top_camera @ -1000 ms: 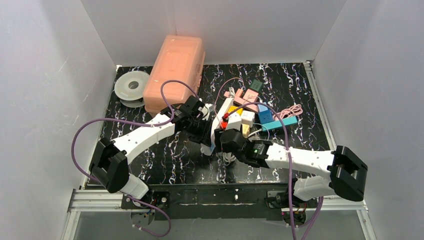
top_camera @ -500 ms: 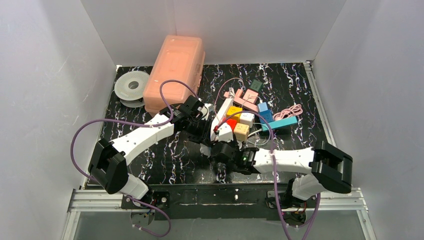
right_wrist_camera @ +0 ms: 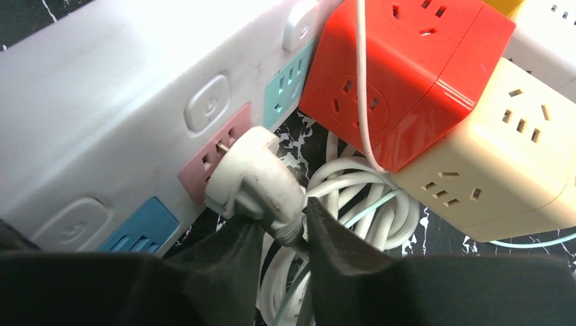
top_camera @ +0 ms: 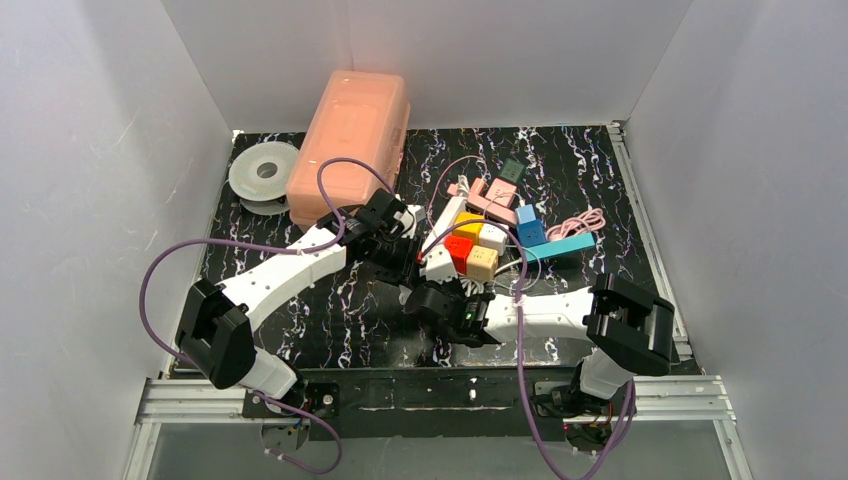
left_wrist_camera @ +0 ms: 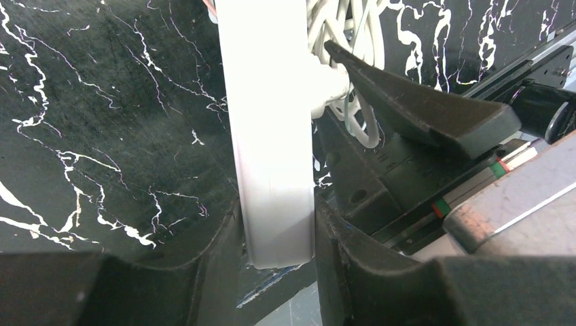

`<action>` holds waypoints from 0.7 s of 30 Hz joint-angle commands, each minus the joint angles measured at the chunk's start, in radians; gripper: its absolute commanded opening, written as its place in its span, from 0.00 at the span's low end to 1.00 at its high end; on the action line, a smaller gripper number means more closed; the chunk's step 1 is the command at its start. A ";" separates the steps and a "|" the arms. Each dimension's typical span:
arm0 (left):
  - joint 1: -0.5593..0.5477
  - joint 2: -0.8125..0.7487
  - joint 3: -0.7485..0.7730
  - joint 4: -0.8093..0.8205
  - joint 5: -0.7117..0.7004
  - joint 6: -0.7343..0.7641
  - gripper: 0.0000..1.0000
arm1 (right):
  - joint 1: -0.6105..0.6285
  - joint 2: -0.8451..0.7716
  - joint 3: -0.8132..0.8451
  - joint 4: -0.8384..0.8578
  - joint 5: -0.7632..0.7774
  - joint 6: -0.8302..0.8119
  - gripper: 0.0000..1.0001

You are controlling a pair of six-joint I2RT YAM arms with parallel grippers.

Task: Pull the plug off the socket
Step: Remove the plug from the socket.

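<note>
1. So: the plug is white and sits at the pink socket on the face of the white power strip. It is tilted, and bare metal prongs show in the gap between the plug face and the socket.
2. My read is that it's partly out, not free. The prong tips look to be in the slots, so the task is started but not done.
3. My right fingers are clenched on the plug's neck where the cord leaves, one on each side.
4. My left fingers are clamped across the end of the strip, bracing it. I can't tell if that end rests on the worktop or is lifted a little.
5. Done: both grasps are set and the prongs are exposed.
6. Left: draw the plug straight off the socket face until the prongs clear, with the strip held against the pull.
7. Nearby, a coiled white cable lies right under the plug and runs between my right fingers.
8. A red cube socket sits just beside the strip, with a beige cube socket touching it. A thin white cord crosses the red one. I expect the coil could drag along on the pull.
</note>
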 commanded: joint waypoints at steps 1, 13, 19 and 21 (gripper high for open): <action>-0.009 -0.107 0.069 0.022 0.139 0.014 0.00 | 0.000 -0.004 0.014 0.011 0.086 0.046 0.26; -0.008 -0.117 0.074 0.003 0.049 0.047 0.00 | -0.002 -0.084 -0.028 -0.168 0.196 0.352 0.01; -0.008 -0.123 0.073 -0.031 -0.080 0.097 0.00 | -0.002 -0.116 -0.071 -0.294 0.216 0.495 0.01; -0.009 -0.129 0.079 -0.046 -0.137 0.116 0.00 | -0.003 -0.141 -0.092 -0.312 0.208 0.510 0.01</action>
